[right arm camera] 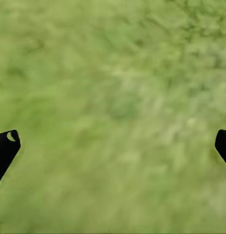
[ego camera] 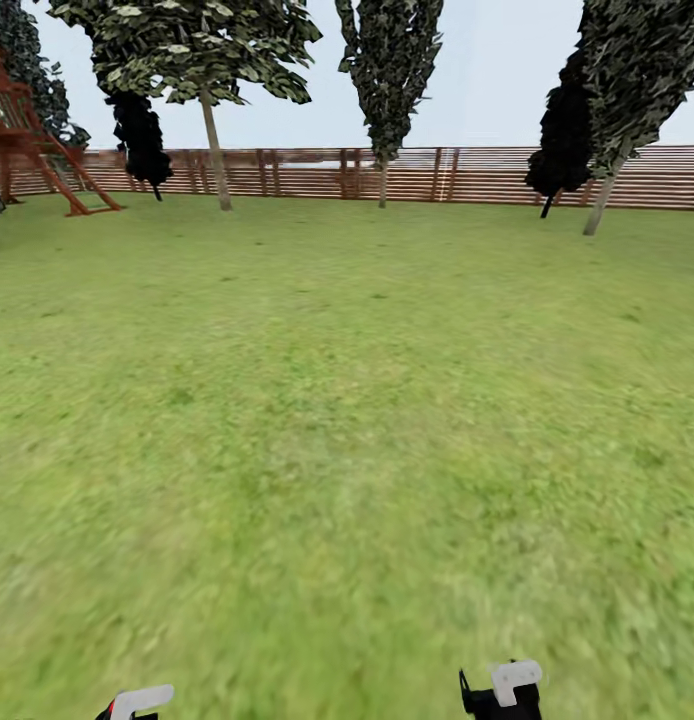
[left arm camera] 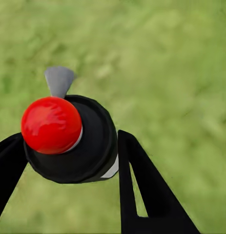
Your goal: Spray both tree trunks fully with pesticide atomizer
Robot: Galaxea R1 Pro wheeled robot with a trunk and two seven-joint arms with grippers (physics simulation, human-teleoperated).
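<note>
Green lawn [ego camera: 347, 420] fills most of what I see, running out to the slatted wooden fence [ego camera: 407, 175] at its far edge. The pickup looks done: my left end effector [left arm camera: 69, 161] is pinching the pesticide atomizer [left arm camera: 69, 139], black top and red button between the fingers, above the grass. My right end effector [right arm camera: 113, 144] is spread wide with nothing in it. Spraying is all still ahead, as I judge it. Several trees [ego camera: 212, 110] stand along the fence, well apart from me, but from here I cannot tell which are the two to treat. I see no trace of spray on any trunk.
</note>
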